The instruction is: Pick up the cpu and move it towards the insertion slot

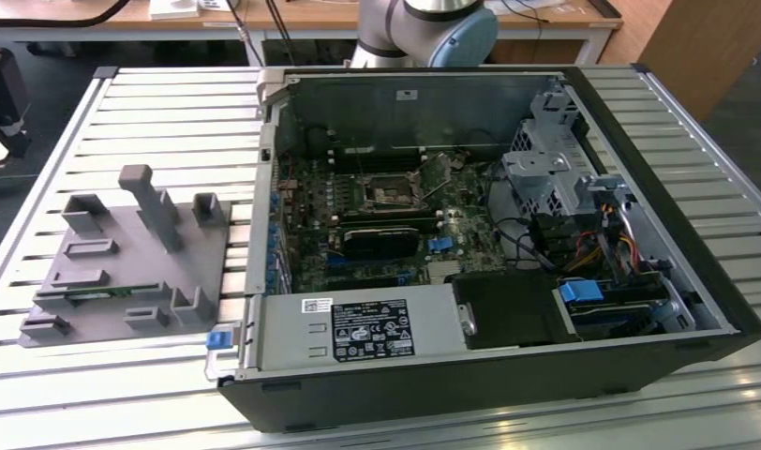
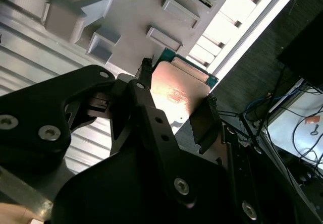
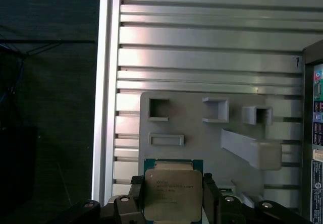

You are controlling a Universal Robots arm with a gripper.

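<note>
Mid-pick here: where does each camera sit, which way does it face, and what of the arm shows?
Exterior view: off the arm, raised, looking down on the slatted table, grey fixture and open computer case with the insertion slot; an arm joint shows behind the case.
First wrist view: on the wrist, looking down past the gripper, shut on the cpu, at fixture and table.
Second wrist view: on the wrist, slanted along the black gripper body towards the cpu.
Shared: both wrist views show cpu, gripper, fixture.

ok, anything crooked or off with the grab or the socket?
Nothing stands out. In the first wrist view the gripper holds the cpu square, over the grey fixture. In the exterior view the insertion slot looks unobstructed.
</note>
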